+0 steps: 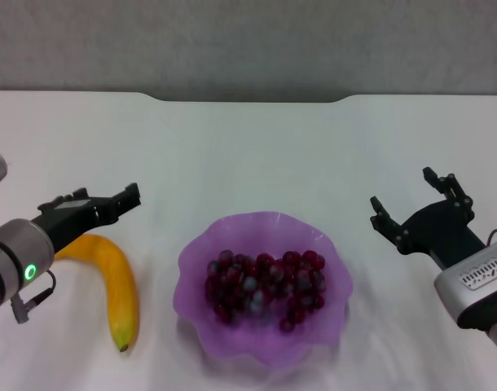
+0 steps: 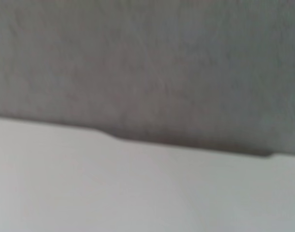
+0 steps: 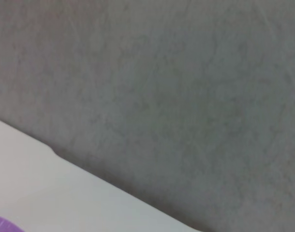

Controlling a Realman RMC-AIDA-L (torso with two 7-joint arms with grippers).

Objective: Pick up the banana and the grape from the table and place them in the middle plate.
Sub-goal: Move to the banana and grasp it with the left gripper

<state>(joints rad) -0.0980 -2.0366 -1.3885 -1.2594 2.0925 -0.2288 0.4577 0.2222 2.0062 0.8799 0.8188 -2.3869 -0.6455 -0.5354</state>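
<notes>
The purple scalloped plate (image 1: 232, 232) sits on the white table (image 1: 248, 155) at front centre. The bunch of dark red-purple grapes (image 1: 265, 287) lies inside it. The yellow banana (image 1: 118, 289) lies on the table left of the plate, dark tip toward me. My left gripper (image 1: 102, 202) hovers just above the banana's far end; part of the banana is hidden behind the arm. My right gripper (image 1: 411, 202) is open and empty, raised to the right of the plate. A sliver of the plate's rim (image 3: 5, 224) shows in the right wrist view.
The table's far edge has a notch (image 1: 248, 99) with a grey wall (image 1: 248, 41) behind. The left wrist view shows only the table (image 2: 138, 193) and that wall. Bare tabletop lies beyond the plate.
</notes>
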